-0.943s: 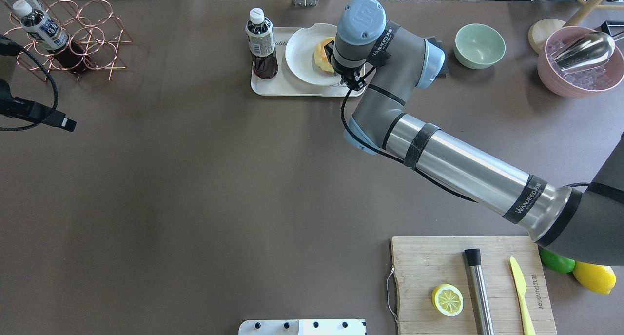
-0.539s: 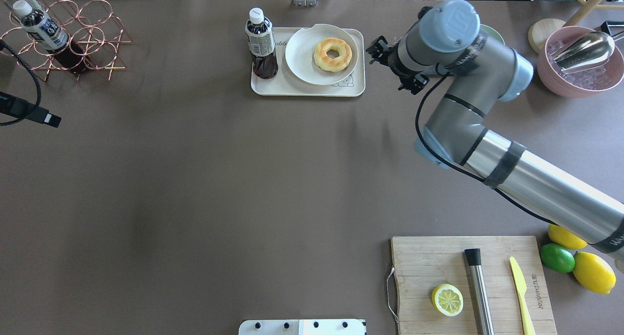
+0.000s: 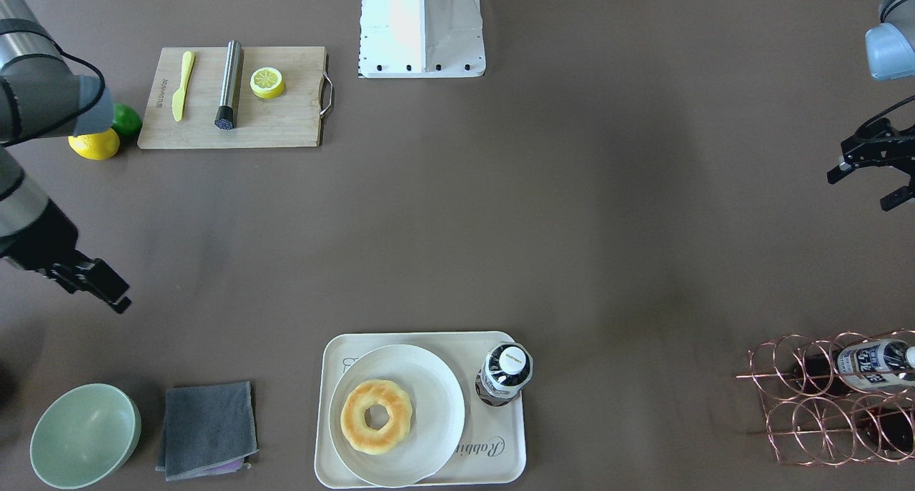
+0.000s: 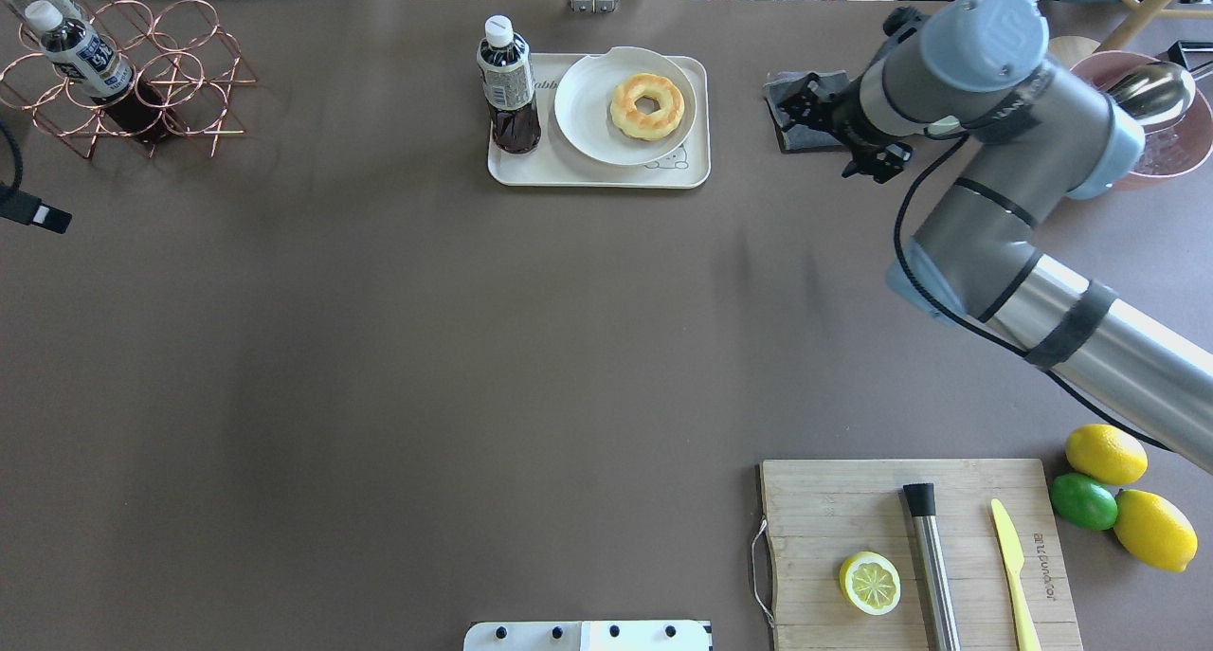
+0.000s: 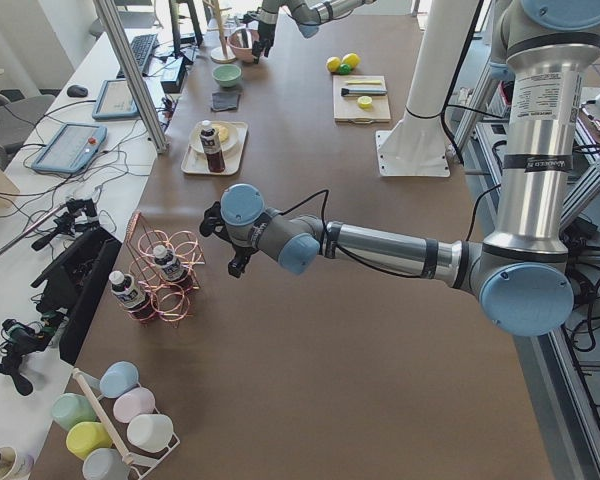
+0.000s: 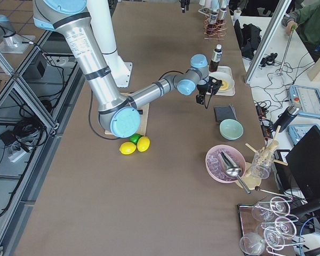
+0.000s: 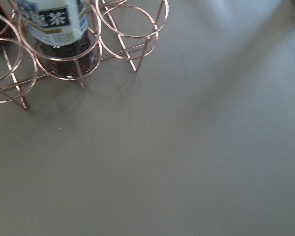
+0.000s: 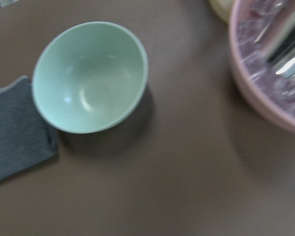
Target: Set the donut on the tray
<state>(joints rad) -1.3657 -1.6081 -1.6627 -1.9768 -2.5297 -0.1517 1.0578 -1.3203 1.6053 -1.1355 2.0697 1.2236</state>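
Note:
The golden donut (image 4: 647,106) lies flat on a round white plate (image 4: 592,111) that sits on the cream rabbit tray (image 4: 531,170). It shows the same way in the front-facing view, the donut (image 3: 376,416) on the tray (image 3: 518,419). My right gripper (image 3: 114,296) is empty, looks open and hangs well to the right of the tray, over the grey cloth and green bowl. My left gripper (image 3: 868,180) is open and empty at the table's far left, near the wire rack.
A dark tea bottle (image 4: 509,82) stands on the tray's left end. A grey cloth (image 3: 207,427), a green bowl (image 8: 91,76) and a pink ice bowl (image 4: 1170,139) lie to the right. There is a copper bottle rack (image 4: 133,73) at the far left and a cutting board (image 4: 834,499) at the near right.
My right gripper rose off the plate and swung right, leaving the donut lying on the plate. My left gripper drew back toward the left edge.

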